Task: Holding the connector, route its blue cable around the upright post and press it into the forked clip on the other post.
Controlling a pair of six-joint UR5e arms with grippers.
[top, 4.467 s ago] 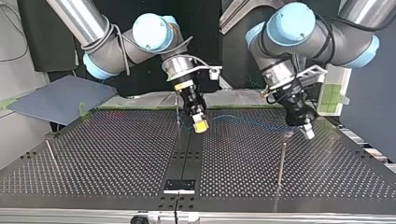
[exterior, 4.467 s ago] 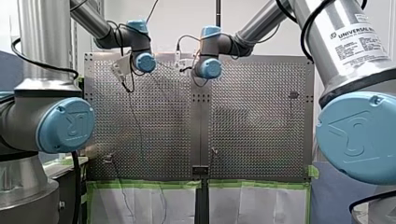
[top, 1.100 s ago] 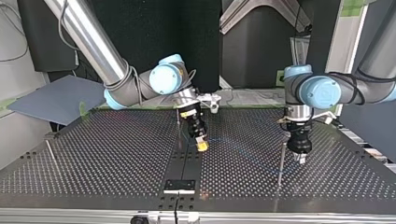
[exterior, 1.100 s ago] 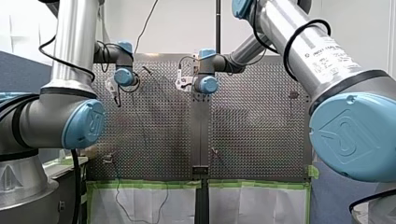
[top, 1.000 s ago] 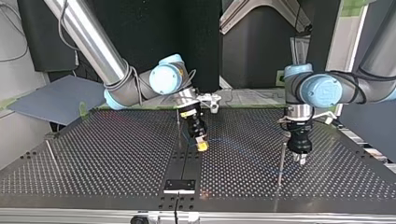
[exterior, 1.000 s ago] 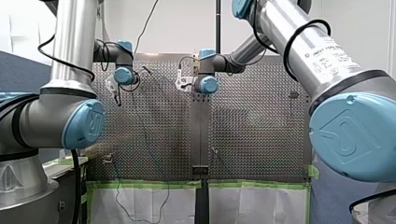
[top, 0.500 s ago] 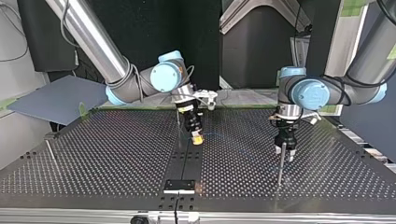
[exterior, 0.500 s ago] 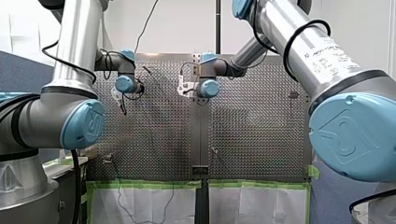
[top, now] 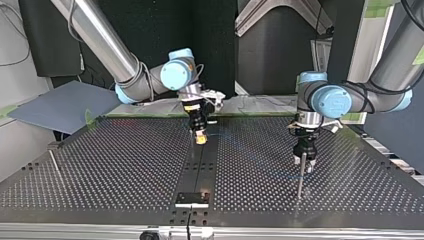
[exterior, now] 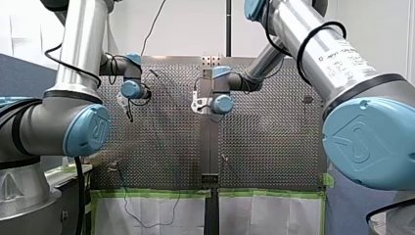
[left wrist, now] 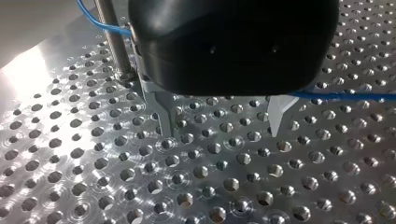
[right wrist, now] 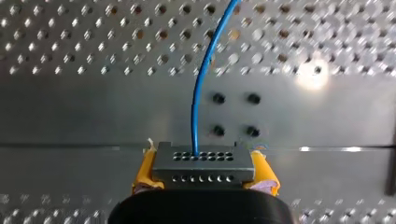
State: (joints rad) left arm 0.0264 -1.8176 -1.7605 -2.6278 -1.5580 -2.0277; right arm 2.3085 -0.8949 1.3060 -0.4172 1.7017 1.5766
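My right gripper (right wrist: 204,171) has yellow pads and is shut on the dark multi-pin connector (right wrist: 203,157). The blue cable (right wrist: 200,84) runs out of the connector over the perforated table. In the top view this gripper (top: 201,138) hangs low over the table's centre strip, close beside a thin upright post (top: 192,131). My left gripper (left wrist: 220,134) is open just above the holes, with nothing between its metal fingers (left wrist: 164,114). A steel post (left wrist: 112,42) stands beside it, and the cable (left wrist: 348,96) passes behind its fingers. In the top view it (top: 306,164) sits by the taller post (top: 300,182).
A black plate (top: 192,199) lies on the centre strip near the top view's lower edge. A thin slanted rod (top: 55,165) stands at that view's left. A blue-grey sheet (top: 65,105) lies beyond the table's far left corner.
In the top view my right gripper carried the connector up and left, away from the black plate. My left gripper shifted left to the tall post, then held still.
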